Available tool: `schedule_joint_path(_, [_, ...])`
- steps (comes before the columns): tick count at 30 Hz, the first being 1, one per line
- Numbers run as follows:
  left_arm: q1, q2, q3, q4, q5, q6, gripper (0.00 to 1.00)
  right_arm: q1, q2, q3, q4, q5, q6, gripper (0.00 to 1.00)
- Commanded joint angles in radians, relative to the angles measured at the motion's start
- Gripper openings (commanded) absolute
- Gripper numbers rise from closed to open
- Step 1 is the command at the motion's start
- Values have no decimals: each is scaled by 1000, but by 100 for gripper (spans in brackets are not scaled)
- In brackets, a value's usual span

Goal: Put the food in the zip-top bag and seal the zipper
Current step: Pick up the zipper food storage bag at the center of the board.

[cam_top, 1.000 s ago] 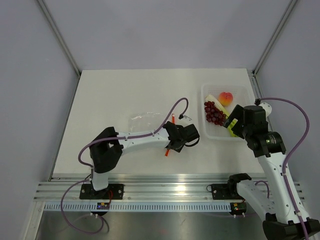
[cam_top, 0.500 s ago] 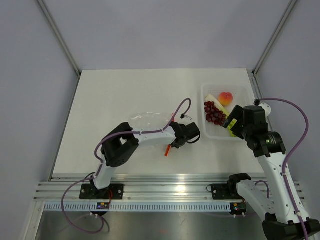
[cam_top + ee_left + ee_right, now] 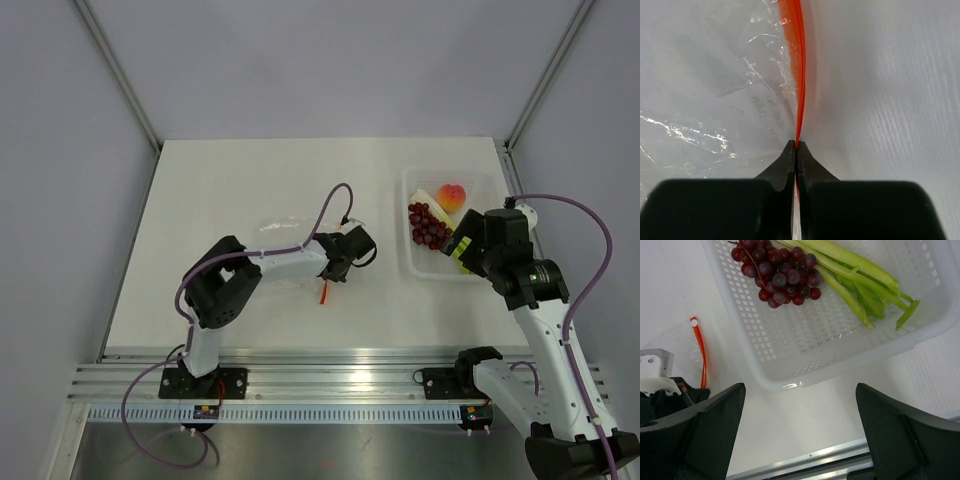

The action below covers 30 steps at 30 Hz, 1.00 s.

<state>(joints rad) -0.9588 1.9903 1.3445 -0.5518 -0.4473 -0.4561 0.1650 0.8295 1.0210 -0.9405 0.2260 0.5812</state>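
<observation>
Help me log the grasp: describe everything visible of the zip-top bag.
The zip-top bag is clear, crinkly plastic with faint printed lettering, spread on the white table. Its orange-red zipper runs straight along one edge, and the left tool is shut on that strip. No food shows inside.

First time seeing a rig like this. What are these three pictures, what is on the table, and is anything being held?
Two robot arms are bolted at the near edge of a white table. One picture looks down from above; the other two come from cameras on each wrist. The left arm has its jaws shut on the orange-red zipper of a clear zip-top bag. The right arm hangs by a white basket, jaws open and empty. The basket holds dark grapes, green stalks and a peach.
</observation>
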Motion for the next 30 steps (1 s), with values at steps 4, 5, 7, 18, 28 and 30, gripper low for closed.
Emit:
schedule_joint_path(4, [37,-192,-62,50,200,-10,0,1,37,30,43,-164,-15,100])
schedule_joint_path(5, [43,-218,-70,49,223,-13,0,4,42,33,48,-184,-8,99])
schedule_joint_path(7, [58,-292,-90,52,295,-30,0,24,46,39,75,-212,6,99])
schedule_joint_path(18, [117,-502,-145,122,551,-125,0,368,183,36,302,-157,192,87])
schedule_joint_path(28, [130,-561,-188,161,630,-159,0,433,327,-4,499,-113,348,75])
schedule_joint_path(30, [134,-570,-196,167,634,-165,0,433,348,-7,509,-111,355,73])
